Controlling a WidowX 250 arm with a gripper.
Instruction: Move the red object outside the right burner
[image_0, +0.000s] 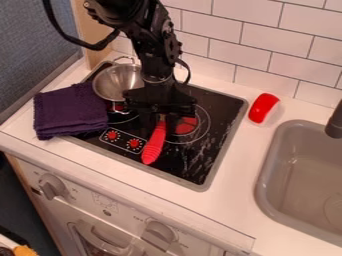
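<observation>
Red object, long and slim, ridges near one end

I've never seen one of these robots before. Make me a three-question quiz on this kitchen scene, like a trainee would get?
1. Which thing sits on the counter between the stove and the sink?
A) a metal pan
B) a red and white object
C) a folded cloth
2. True or false: the purple cloth lies in the sink.
3. Fill in the blank: from beneath the robot's hand, the ridged red handle points toward the ____ edge of the stove (front or back).

Key: 1 B; 2 false; 3 front.
</observation>
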